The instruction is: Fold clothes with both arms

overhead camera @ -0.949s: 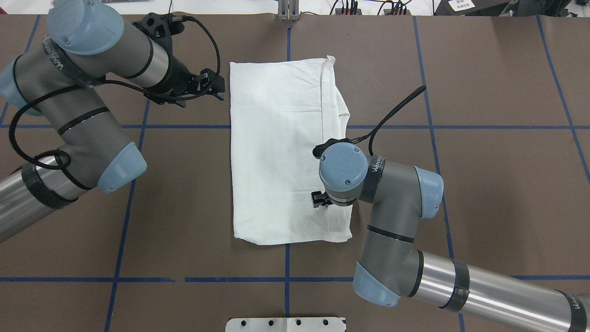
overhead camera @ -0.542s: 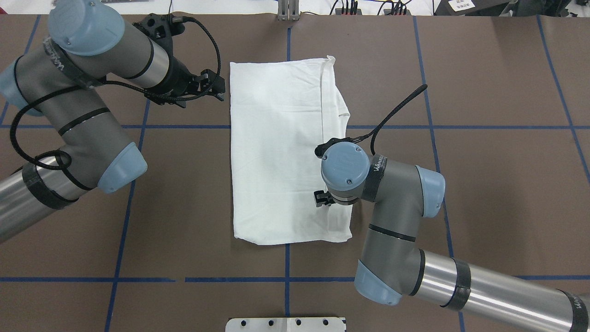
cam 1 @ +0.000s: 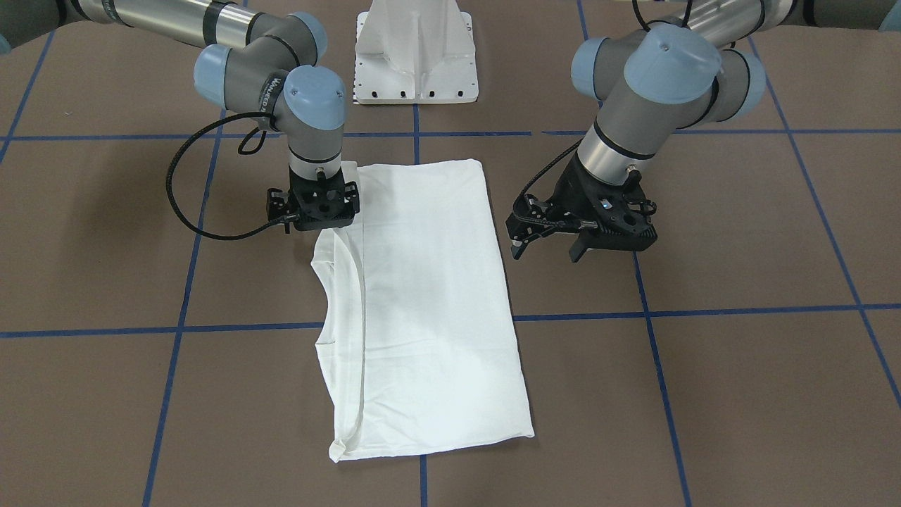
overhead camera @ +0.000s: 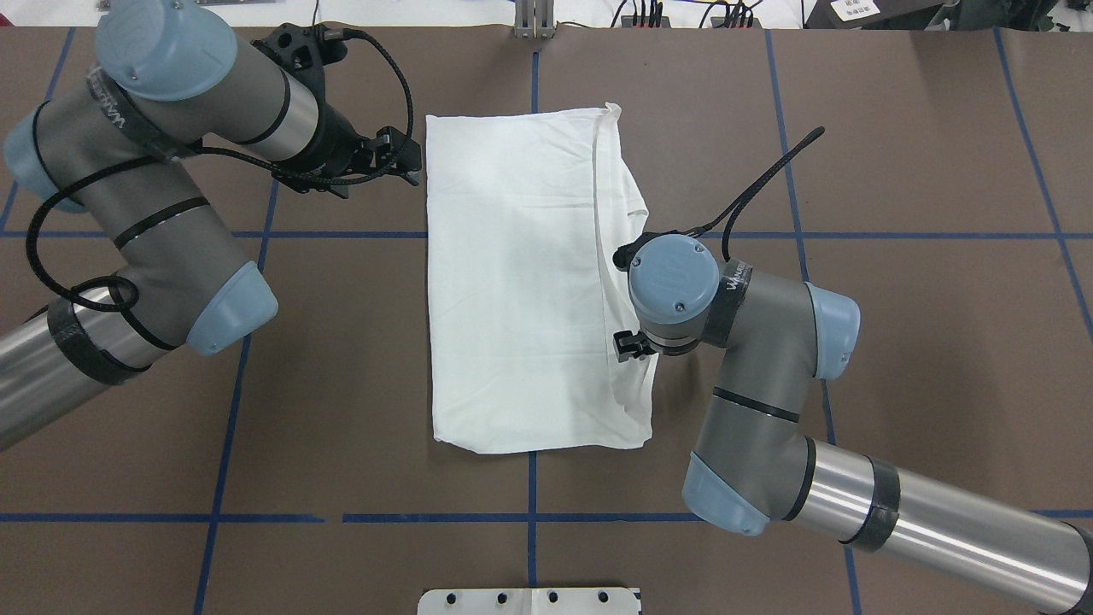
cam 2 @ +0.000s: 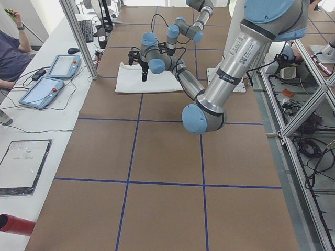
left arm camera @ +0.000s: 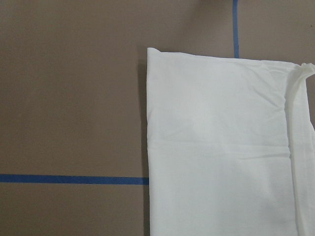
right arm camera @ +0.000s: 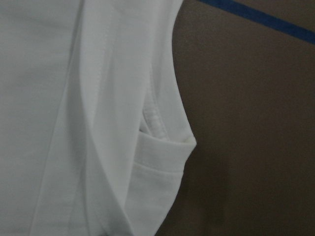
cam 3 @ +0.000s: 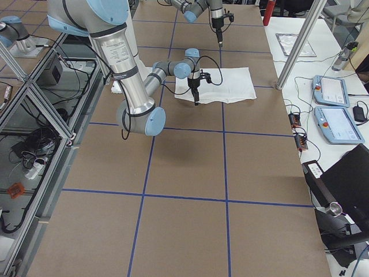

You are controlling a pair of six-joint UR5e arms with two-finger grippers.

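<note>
Your left gripper (overhead camera: 412,164) hangs just beside the T-shirt's left edge, near its far corner, jaws spread wide with nothing between them. The white T-shirt (overhead camera: 512,282) lies folded into a long rectangle mid-table on the brown table (overhead camera: 897,342), across a blue tape line (overhead camera: 854,235) of the grid. At its right edge your right gripper (cam 1: 317,215) points straight down at the cloth; its jaws are wide open, so it is not gripping. The white pedestal base (overhead camera: 529,600) sits at the near edge. Past the far edge, two teach pendants (cam 2: 47,86) lie on a white bench beside a seated person (cam 2: 10,52).
</note>
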